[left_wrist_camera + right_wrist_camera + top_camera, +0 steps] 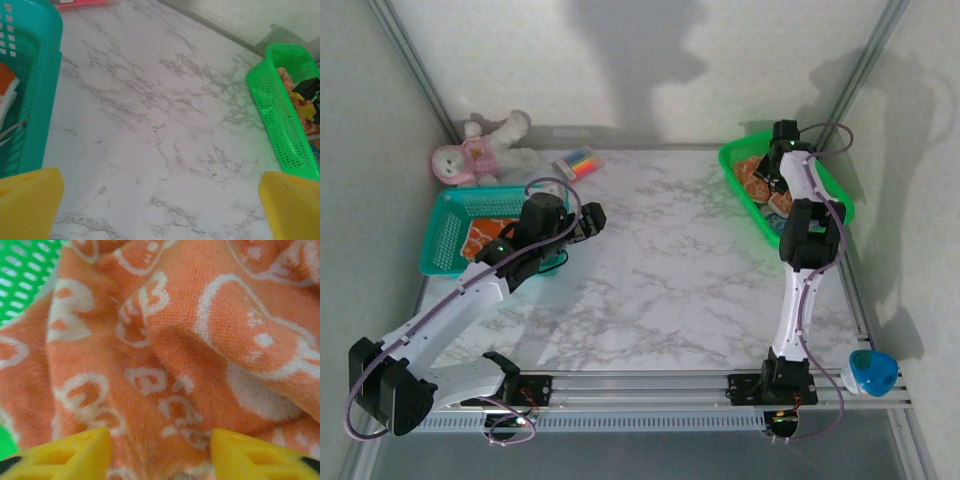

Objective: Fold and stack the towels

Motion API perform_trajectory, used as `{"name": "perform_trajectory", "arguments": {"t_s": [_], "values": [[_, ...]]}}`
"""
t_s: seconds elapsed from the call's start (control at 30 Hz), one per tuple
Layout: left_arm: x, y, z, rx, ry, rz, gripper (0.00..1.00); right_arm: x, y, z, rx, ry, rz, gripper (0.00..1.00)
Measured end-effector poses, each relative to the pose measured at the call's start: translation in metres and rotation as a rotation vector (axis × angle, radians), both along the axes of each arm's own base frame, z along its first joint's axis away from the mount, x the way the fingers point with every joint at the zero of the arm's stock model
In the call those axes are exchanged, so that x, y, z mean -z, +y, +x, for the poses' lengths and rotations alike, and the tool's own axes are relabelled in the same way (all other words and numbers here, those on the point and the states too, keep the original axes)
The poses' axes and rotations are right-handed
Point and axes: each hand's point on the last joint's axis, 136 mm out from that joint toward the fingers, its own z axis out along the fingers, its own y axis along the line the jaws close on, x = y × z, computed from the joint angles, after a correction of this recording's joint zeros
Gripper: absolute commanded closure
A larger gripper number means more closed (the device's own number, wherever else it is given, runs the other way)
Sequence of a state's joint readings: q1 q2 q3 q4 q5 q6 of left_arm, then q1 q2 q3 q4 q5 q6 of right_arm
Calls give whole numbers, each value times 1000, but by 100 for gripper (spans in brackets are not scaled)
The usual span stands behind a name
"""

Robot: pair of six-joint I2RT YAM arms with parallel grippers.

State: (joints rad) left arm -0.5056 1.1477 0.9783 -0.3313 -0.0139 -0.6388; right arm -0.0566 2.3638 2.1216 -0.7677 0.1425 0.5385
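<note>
Marble table (670, 260); green basket (737, 190): orange towels (752, 172); teal basket (445, 240): towel (480, 240)

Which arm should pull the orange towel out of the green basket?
Right. The right gripper is down in the green basket, fingers either side of the orange towel. The left gripper hangs open over the table, far away.

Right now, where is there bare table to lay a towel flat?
The marble table's middle, between the teal basket and the green basket, is bare. The left arm overhangs its left part. Crowded: the far-left corner with the plush toy and markers, and the green basket, where the right fingers are at the orange towel.
</note>
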Motion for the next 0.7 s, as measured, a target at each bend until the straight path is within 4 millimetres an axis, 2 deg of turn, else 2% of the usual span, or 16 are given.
{"name": "perform_trajectory", "arguments": {"t_s": [0.13,0.17,0.27,0.33,0.43,0.57,0.7], "values": [[0,3,-2,-12,4,7,0,10,0,-3,-3,29,25,97],[0,4,-3,-15,4,8,1,10,1,-3,-6,26,28,100],[-1,6,-3,-23,1,13,0,2,1,-5,-12,18,26,100],[-1,6,-3,-26,-1,15,0,-11,1,-9,-14,5,22,100],[-1,6,-3,-24,-2,18,0,-51,1,-13,-23,-55,2,100],[0,5,-2,-9,-3,29,0,-133,4,-23,-44,-199,-32,100],[5,-1,1,19,8,39,1,-218,21,-40,-100,-356,-61,100]]}}
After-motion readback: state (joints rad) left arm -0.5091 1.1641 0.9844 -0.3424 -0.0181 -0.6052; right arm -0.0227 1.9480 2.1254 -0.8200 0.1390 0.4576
